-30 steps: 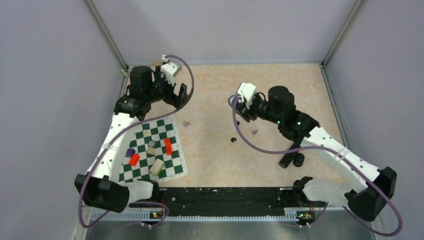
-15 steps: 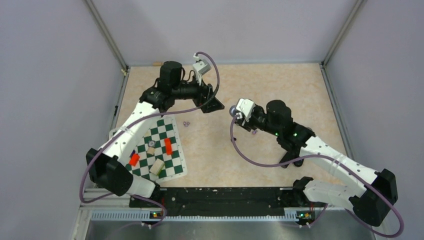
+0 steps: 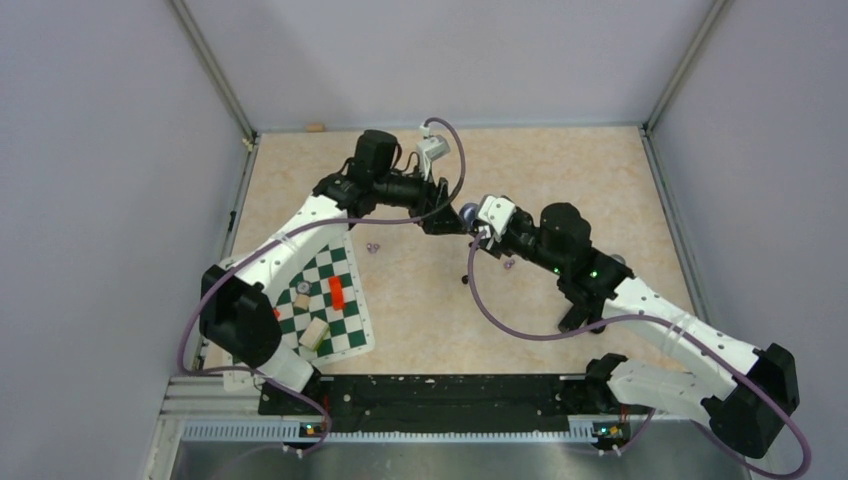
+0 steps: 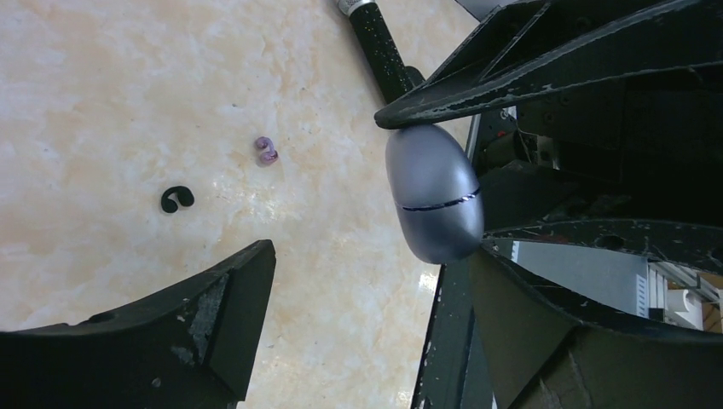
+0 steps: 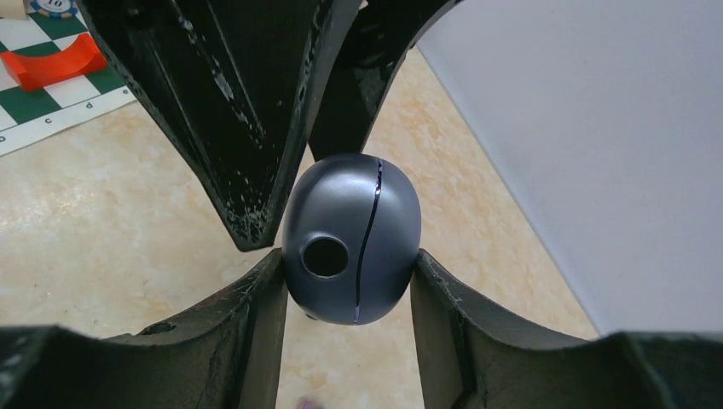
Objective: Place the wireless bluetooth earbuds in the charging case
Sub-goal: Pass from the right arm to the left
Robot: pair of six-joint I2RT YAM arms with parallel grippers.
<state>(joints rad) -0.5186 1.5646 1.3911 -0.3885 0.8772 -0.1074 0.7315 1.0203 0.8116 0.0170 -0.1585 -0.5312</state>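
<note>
Right wrist cam: right gripper (image 5: 345, 256) clamped on closed charging case (image 5: 354, 213). Left wrist only: left gripper (image 4: 324, 186) jaws apart, earbud (image 4: 267, 151) at case's 9 o'clock.

One charging case (image 5: 352, 239), two earbuds (image 3: 373, 246) (image 3: 509, 264) (lilac, apart), one checkered mat (image 3: 352, 325), perhaps two red blocks (image 3: 337, 292).

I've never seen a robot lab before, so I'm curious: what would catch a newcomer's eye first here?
The two arms meet mid-table: the right gripper clamps a closed grey charging case above the surface, and the open left gripper has its fingers right beside it. After that you'd notice the green checkered mat with a red block on the left, and a tiny lilac earbud lying loose on the beige table.
</note>
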